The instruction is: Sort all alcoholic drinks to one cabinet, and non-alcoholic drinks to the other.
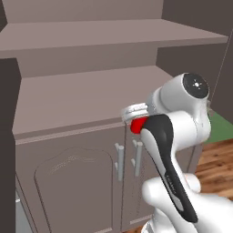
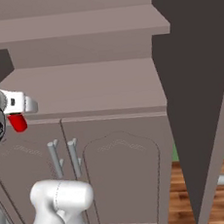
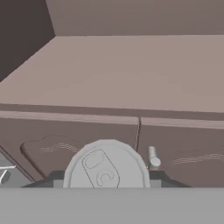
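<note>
Right now the hand [image 3: 107,183] is clamping the small red can [image 1: 138,125], holding it in the air in front of the closed cabinet doors [image 2: 121,174], just below the tabletop [image 2: 82,90] edge. Swinging carelessly could be knocking the can against that edge and loosening the grip.

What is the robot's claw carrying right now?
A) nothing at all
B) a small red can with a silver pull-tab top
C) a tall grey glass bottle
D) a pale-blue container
B: the claw is closed on the small red can, held in front of the closed cabinet doors; the hand view looks down on the can's silver pull-tab lid.
</note>
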